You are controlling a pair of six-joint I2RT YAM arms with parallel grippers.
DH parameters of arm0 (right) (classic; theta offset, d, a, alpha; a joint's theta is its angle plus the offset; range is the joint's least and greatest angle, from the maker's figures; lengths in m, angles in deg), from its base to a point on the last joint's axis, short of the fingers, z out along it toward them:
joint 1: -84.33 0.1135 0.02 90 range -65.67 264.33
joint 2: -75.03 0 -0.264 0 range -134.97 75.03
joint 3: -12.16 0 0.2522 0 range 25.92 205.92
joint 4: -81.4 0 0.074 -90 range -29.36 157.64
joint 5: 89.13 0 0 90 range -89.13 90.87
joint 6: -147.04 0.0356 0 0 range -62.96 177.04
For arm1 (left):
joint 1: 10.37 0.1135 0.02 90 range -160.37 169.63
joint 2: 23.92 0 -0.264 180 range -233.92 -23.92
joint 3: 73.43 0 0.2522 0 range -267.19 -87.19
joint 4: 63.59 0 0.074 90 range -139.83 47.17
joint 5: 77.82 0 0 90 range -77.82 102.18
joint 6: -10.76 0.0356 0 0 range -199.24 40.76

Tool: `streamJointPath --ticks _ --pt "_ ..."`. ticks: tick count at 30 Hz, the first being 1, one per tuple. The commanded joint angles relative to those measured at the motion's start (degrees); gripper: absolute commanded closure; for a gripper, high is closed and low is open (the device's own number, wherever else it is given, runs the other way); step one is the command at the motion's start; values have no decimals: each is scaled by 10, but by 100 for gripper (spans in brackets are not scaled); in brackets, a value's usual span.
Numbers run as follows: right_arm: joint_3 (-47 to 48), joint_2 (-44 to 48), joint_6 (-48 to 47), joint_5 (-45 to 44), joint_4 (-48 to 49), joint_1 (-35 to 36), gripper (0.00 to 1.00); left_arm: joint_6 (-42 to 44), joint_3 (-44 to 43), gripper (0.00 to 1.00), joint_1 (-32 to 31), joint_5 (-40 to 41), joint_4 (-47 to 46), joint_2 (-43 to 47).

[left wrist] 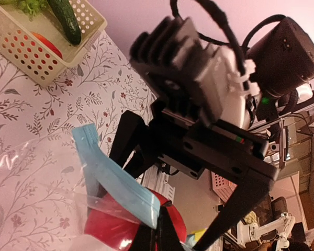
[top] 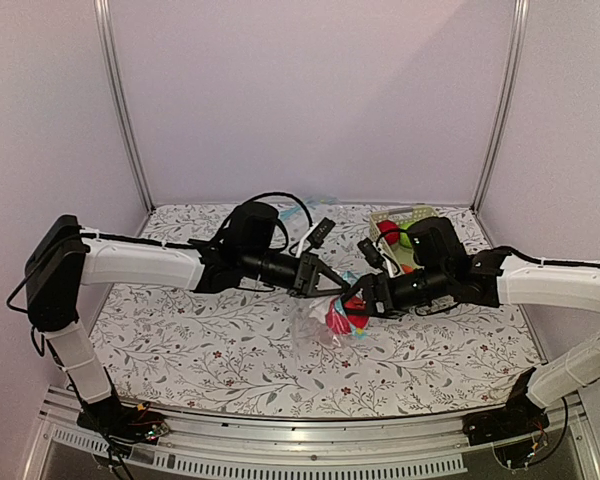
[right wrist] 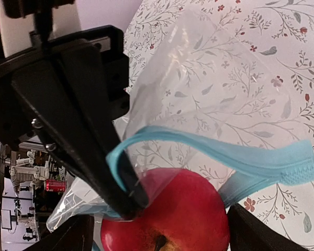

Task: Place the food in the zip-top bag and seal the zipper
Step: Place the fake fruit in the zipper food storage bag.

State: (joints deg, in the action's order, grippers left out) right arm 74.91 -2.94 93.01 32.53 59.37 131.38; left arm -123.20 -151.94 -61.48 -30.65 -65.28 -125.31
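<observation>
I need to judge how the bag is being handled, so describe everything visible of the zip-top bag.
The zip-top bag is small, made of clear, crinkly film, and the floral tabletop shows through it. A light blue zipper runs along its mouth, which gapes open with the strip bowed and unsealed. The left gripper is shut on the middle of one side of that strip and holds the rim up while the body drapes downward. A round red fruit sits at the mouth, its top under the film.
</observation>
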Motion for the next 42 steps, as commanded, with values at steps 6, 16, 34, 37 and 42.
streamJointPath --ticks 6,16,34,37,42 --pt "-10 55 -3 -45 21 6 11 -15 19 100 -4 11 -43 -13" --pt "-22 36 -13 -114 -36 7 18 4 36 100 -5 13 -46 -32" --pt "-33 39 -5 -205 -116 8 9 48 48 100 -5 40 -13 -66" --pt "-48 37 18 -190 -96 7 9 49 50 100 -5 41 -12 -66" --pt "-61 17 50 -179 -64 7 13 50 50 100 -5 40 -11 -70"
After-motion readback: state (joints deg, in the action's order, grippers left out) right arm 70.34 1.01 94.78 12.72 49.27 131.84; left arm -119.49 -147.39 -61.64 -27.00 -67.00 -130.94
